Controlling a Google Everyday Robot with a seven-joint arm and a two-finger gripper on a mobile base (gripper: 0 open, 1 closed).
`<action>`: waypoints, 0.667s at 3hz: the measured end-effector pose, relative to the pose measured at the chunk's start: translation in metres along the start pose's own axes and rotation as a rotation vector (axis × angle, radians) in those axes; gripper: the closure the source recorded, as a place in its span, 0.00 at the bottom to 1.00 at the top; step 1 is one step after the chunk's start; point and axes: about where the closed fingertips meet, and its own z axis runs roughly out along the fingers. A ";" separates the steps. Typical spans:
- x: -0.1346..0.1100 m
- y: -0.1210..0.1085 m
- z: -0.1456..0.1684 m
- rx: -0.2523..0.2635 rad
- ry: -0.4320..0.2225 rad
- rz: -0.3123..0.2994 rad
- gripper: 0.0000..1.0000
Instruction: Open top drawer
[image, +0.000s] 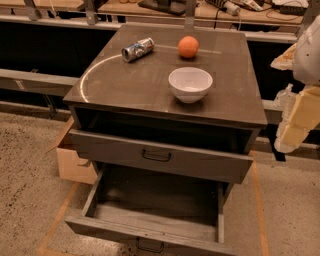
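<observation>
The top drawer (200, 165) is the upper of the two in a dark grey-brown cabinet (125, 82). Its flat front stands a little way out from the cabinet, with a dark gap above it. Its small black handle (156, 156) sits at the centre of the front. My gripper (296, 122), pale yellow below a white arm, is at the right edge of the view. It hangs beside the cabinet's right side well above the top drawer's height, well apart from the handle and touching nothing.
The lower drawer (150, 227) is pulled far out and looks empty; its handle (149, 246) is at the bottom edge. On the cabinet top are a white bowl (190, 84), an orange (188, 46) and a can (137, 49) on its side. A cardboard box (70, 162) stands at the left.
</observation>
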 end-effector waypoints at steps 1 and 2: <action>0.000 0.000 0.000 0.000 0.000 0.000 0.00; 0.007 0.009 0.024 -0.011 -0.032 -0.001 0.00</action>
